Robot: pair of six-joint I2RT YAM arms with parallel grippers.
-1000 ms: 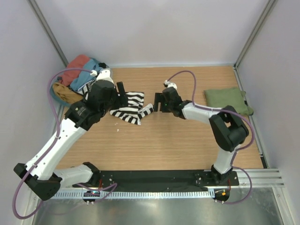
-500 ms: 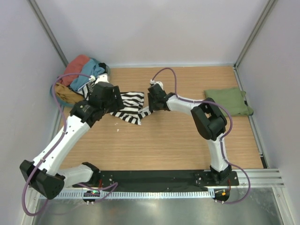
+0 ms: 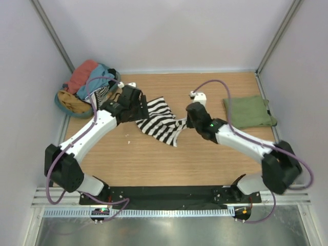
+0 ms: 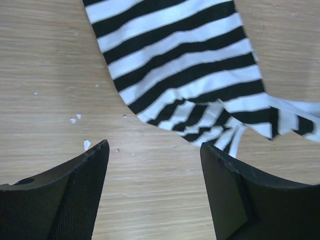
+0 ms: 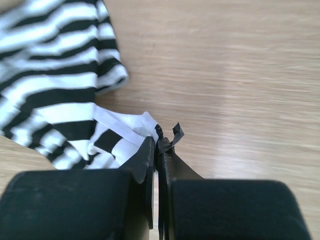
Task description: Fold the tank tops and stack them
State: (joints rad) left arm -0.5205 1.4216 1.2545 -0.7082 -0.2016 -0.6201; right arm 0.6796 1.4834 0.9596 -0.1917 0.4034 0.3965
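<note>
Striped top point(image 3: 163, 120) shifted — stretched, right gripper point(image 5: 158, 145) pinching

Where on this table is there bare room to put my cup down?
Bare wood runs along the near side, between the black-and-white striped cloth tank top and the black base rail. Another patch lies at the back, between that top and the folded olive green tank top. Crowded: the far left corner, with heaped red and blue clothes.

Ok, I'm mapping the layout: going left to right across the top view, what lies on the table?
From the left: basket of clothes → striped tank top → folded olive green tank top.
</note>
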